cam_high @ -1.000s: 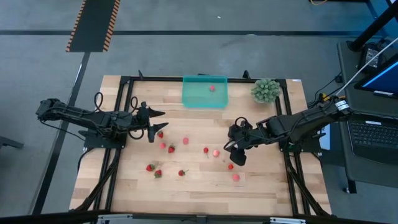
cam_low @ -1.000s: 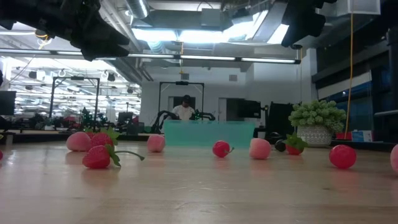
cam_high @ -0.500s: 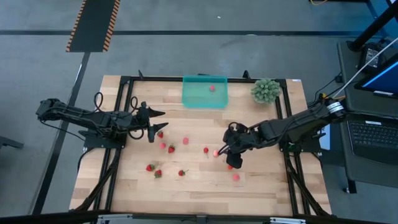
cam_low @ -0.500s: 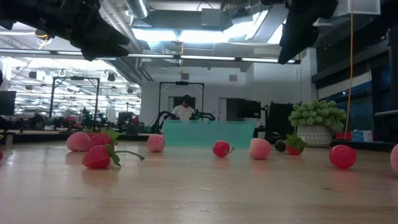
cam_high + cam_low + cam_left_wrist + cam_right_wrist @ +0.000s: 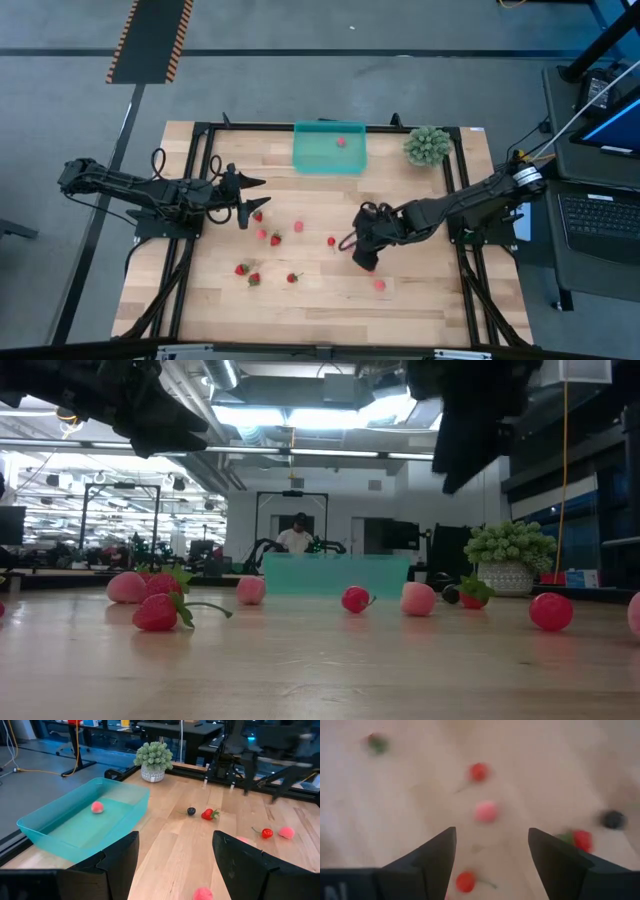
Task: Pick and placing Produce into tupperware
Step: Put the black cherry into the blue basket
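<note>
Right end effector (image 5: 358, 247) over mid-bench, fingers spread wide, empty. Pink berry (image 5: 486, 811) sits straight ahead between fingers, just lower-left of it in high view. Tupperware (image 5: 329, 147) up top-centre, one piece inside. Left end effector (image 5: 250, 197) parked left, fingers apart, farther off.

Both arms (image 5: 150, 195) matte black; fingers (image 5: 120, 857) broad, tapered.

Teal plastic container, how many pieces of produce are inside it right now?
1. A small pink berry lies inside the translucent teal rectangular plastic container, in its right half by the high view. The container's floor shows fully from above, so none seems hidden.
</note>
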Robot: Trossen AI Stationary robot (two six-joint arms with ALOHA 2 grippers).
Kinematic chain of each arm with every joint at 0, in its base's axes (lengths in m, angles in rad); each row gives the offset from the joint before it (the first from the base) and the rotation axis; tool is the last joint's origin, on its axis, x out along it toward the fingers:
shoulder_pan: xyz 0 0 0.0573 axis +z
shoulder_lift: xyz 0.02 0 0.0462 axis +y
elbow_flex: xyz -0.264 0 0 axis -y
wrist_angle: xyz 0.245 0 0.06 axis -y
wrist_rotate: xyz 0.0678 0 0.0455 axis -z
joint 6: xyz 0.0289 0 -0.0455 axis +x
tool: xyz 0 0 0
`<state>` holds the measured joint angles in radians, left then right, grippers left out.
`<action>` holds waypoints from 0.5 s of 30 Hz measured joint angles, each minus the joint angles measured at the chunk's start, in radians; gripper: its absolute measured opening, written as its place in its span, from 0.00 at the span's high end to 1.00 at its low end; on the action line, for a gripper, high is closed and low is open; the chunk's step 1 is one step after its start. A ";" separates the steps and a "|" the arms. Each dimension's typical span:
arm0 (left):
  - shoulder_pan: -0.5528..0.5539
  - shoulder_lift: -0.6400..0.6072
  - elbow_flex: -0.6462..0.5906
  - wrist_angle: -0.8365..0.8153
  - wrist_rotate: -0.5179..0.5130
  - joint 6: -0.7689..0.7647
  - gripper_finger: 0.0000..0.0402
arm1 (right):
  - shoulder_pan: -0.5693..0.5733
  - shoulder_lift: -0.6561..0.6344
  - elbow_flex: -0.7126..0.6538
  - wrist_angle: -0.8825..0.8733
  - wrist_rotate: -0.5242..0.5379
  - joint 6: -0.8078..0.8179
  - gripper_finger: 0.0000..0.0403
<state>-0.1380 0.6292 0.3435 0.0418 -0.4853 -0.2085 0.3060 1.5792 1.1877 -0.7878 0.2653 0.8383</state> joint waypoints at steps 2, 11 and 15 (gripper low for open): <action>0.000 0.000 0.000 0.000 0.000 0.000 0.39 | -0.022 0.005 0.000 -0.076 0.039 0.077 0.38; 0.000 0.000 0.000 -0.003 0.000 0.000 0.39 | -0.144 0.015 0.000 -0.257 0.007 0.148 0.38; 0.000 0.000 0.000 -0.003 0.000 0.000 0.39 | -0.193 0.040 0.000 -0.249 -0.004 0.149 0.38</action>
<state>-0.1381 0.6292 0.3435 0.0383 -0.4853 -0.2087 0.1132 1.6188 1.1877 -1.0370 0.2615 0.9871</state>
